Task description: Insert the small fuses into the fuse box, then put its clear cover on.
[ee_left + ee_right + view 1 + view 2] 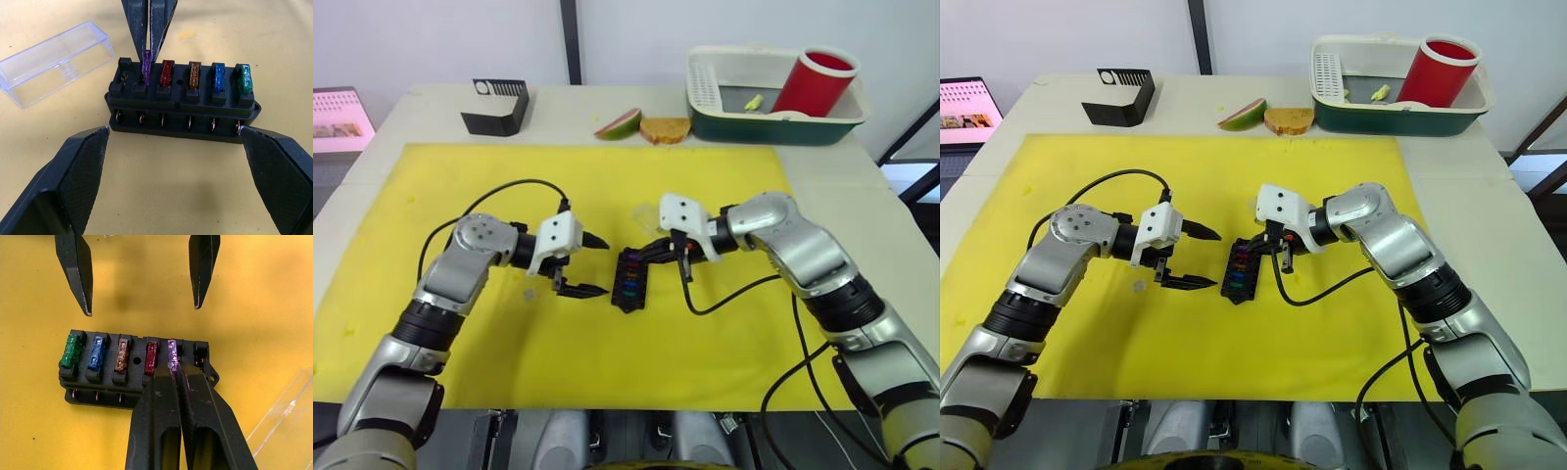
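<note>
5 fuses sit in the fuse box: green, blue, amber, red and purple fuse, all along 1 row. 1 slot at the end past the purple one is unfilled. Purple fuse stands upright in its slot, top pinched between the right hand's fingers, which are closed tight on it with no gap visible. Metal terminals show along the box's lower side wall.

Fuse box lies flat on the yellow mat, about mid-mat, between the 2 hands. Clear cover rests on the mat just beside the box's end near the unfilled slot, not touching it, open side down as far as I can tell.

Left hand is spread wide, holding nothing, tips pointing at the box from its left side, near but apart from it. In the left wrist view its 2 fingers flank the box without contact.

Far edge of the bench: black angled stand on the left, fruit slice and bread piece in the middle, green-and-white dish tray with a red cup on the right.
</note>
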Controlling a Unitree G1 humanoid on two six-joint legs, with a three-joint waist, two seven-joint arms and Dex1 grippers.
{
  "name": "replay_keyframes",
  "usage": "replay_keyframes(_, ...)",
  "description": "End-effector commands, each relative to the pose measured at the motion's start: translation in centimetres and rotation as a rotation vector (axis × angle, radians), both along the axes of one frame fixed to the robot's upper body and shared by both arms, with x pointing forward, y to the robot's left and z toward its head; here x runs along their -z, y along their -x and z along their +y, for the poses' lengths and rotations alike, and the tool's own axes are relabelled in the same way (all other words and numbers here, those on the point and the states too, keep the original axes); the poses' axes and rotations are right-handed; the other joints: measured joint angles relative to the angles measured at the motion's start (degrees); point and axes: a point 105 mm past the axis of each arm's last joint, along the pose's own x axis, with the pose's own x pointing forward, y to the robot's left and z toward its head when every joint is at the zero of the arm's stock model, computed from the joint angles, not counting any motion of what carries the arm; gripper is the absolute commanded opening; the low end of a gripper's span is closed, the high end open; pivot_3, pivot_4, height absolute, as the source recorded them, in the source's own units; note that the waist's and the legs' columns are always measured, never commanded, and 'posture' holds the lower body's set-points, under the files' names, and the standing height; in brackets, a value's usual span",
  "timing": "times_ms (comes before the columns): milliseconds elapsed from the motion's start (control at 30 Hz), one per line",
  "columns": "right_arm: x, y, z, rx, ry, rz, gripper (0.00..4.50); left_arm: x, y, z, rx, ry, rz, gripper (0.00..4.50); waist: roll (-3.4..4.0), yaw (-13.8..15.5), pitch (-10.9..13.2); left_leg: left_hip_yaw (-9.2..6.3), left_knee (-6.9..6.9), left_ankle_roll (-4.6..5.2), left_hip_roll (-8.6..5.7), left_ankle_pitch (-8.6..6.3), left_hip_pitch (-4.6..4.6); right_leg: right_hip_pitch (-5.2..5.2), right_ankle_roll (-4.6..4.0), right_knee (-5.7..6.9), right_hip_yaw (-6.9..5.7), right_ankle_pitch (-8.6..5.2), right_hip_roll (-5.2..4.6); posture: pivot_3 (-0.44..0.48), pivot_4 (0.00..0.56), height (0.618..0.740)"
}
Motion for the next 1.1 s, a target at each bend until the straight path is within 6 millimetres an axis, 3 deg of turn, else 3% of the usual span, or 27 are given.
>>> replay_keyframes(33,-2.1,0.0,0.3,-0.011,-0.048,-0.046,0.0,-0.7,0.2,-0.4,0.024,0.008,-0.043,4.48,0.0,0.01,0.0,0.0,0.0,0.0,0.0,0.0,0.0,0.0,0.0,0.0,0.0,0.0,0.0,0.0,0.15,0.74)
replay_keyframes(367,-3.0,0.0,0.3,0.003,-0.082,-0.032,0.0,-0.7,0.2,-0.4,0.027,0.007,-0.046,4.48,0.0,0.0,0.0,0.0,0.0,0.0,0.0,0.0,0.0,0.0,0.0,0.01,0.0,0.0,0.0,0.0,0.15,0.74)
replay_keyframes(1100,-0.9,0.0,0.3,0.029,-0.054,0.011,0.0,-0.8,0.0,-0.4,0.021,0.012,-0.051,4.48,0.0,0.0,0.0,0.0,0.01,0.0,0.0,0.0,0.0,0.0,0.0,0.01,0.0,0.0,0.0,0.0,0.15,0.74)
